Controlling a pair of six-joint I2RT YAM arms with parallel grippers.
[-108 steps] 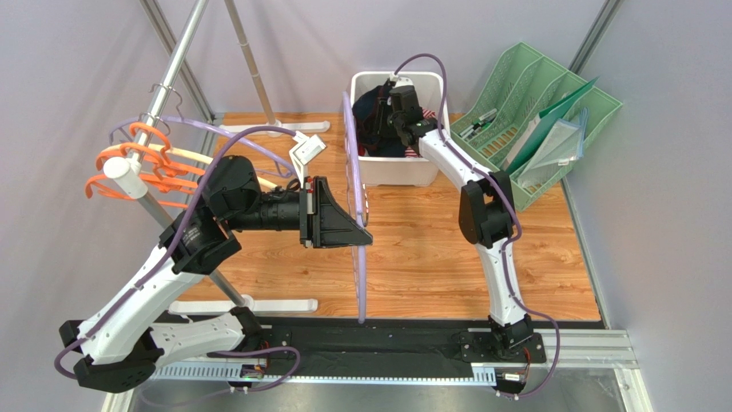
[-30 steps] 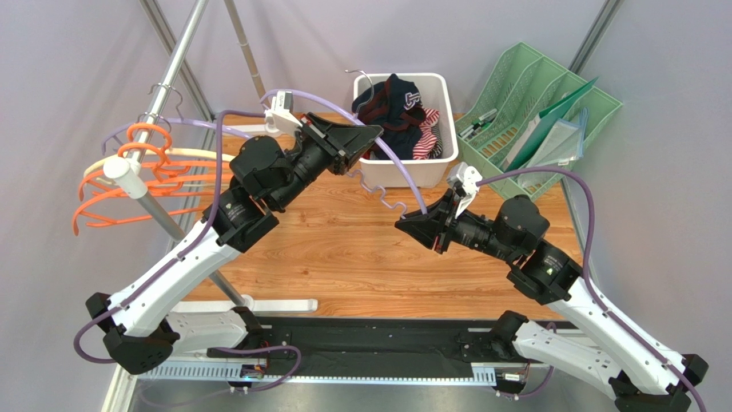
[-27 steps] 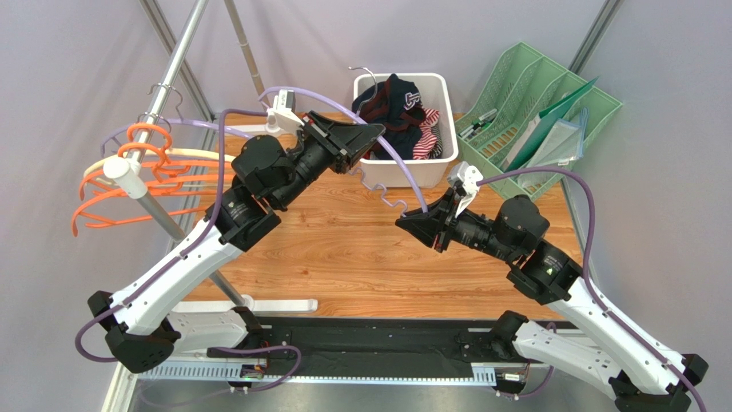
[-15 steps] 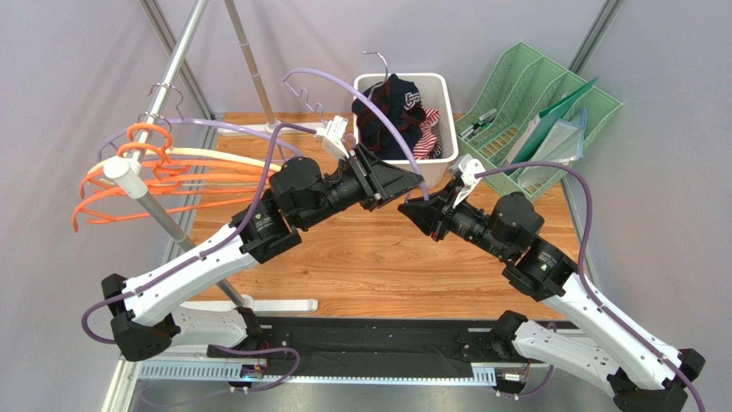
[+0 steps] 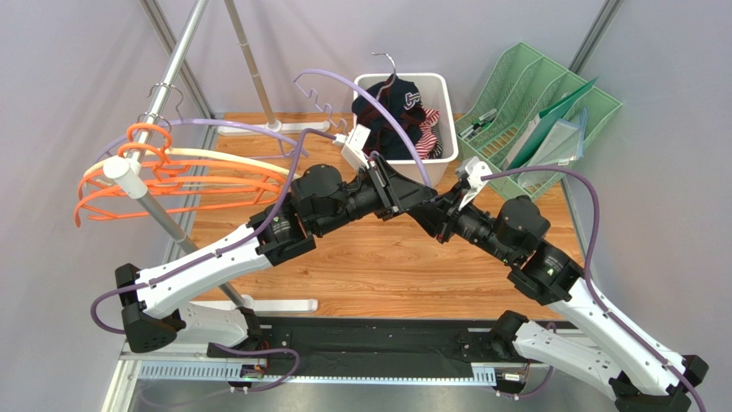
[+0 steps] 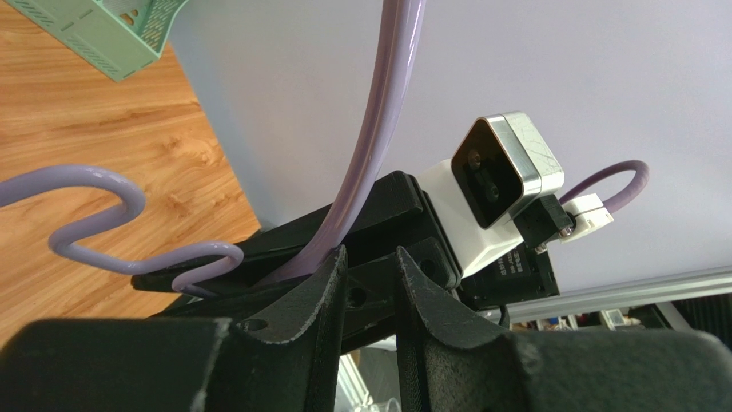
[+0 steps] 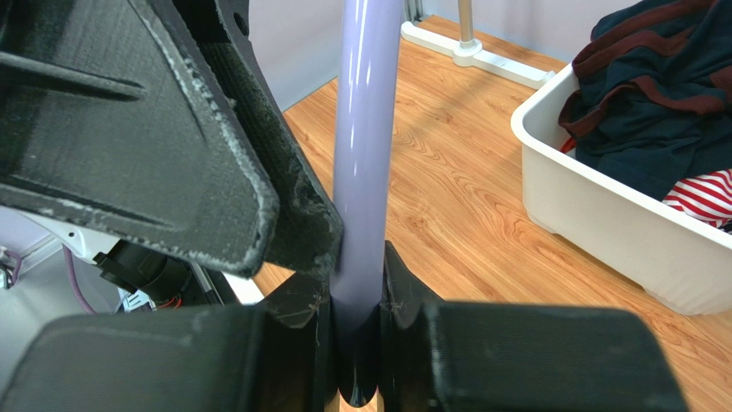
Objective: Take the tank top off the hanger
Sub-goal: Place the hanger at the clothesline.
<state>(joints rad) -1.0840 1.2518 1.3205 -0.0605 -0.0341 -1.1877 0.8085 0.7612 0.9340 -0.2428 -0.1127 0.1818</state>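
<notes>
Starting at the left end effector [image 6: 368, 257]: slid right across the wooden desk [image 5: 387, 266] within the last second, off the bin side and up against the right end effector [image 7: 356, 300], nearly nose to nose. Went from pinched to parted and partway back in that time; now showing a narrow gap with nothing visible inside it, tip brushing or just beside the smooth lavender plastic hanger [image 7: 365, 129], can't tell which from the wrist view. Reads as a let-go or regrasp in progress, not a hold. Over at the right end effector: clamped hard on the hanger bar, same as a second ago. Swung the hanger round with that move too, carrying the wire hook [image 5: 391, 62] from the left corner of the white plastic bin [image 7: 619, 232] to above its far rim. Bare of fabric along every stretch in view. Found the dark navy tank top with maroon trim [image 7: 661, 94] heaped in the bin on a red-and-white striped garment [image 7: 717, 193], touched by neither end effector, same spot as a few seconds back during the right arm's reach in there. Judging the removal itself as done; probably leaves only parking the empty hanger, maybe back with the orange hangers [image 5: 96, 184] on the rack at far left.
</notes>
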